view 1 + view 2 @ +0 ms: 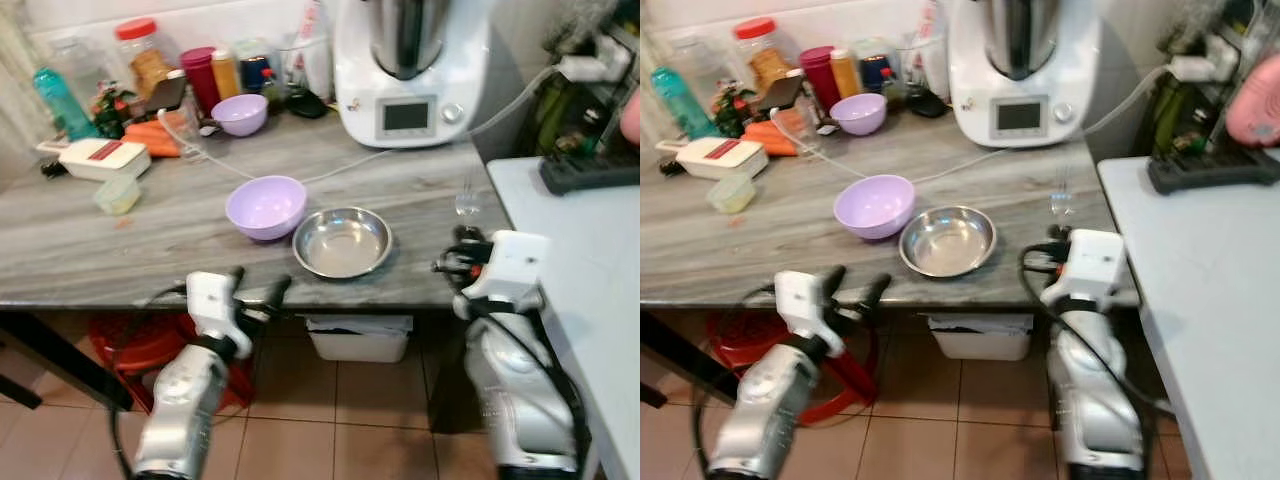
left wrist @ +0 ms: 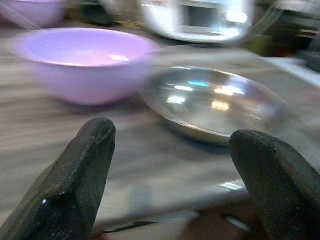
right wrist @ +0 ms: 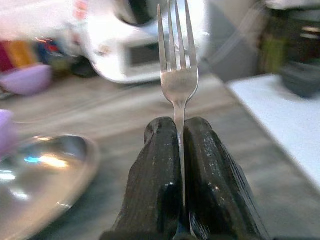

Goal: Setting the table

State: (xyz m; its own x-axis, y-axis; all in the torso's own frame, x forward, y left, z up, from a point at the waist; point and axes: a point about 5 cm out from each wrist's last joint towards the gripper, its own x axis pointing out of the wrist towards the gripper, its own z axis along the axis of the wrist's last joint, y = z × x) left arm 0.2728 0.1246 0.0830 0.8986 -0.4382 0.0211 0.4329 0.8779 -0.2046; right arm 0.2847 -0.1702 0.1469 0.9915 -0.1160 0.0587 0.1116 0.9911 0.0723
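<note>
Right end effector [image 3: 178, 131] clamping fork [image 3: 178, 65]; steel bowl [image 1: 342, 242] beside

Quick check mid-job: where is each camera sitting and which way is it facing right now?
Left eye, right eye: head, looking down at the counter; both silver arms show.
Left wrist: along the open left gripper, toward the purple bowl and steel bowl.
Right wrist: along the right gripper, shut on a fork.
Shared: steel bowl, white kitchen machine.

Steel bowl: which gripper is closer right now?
Roughly equal, right marginally nearer. Right gripper, shut on the fork, sits just right of the steel bowl; open left gripper waits below its front-left, at the table edge.
</note>
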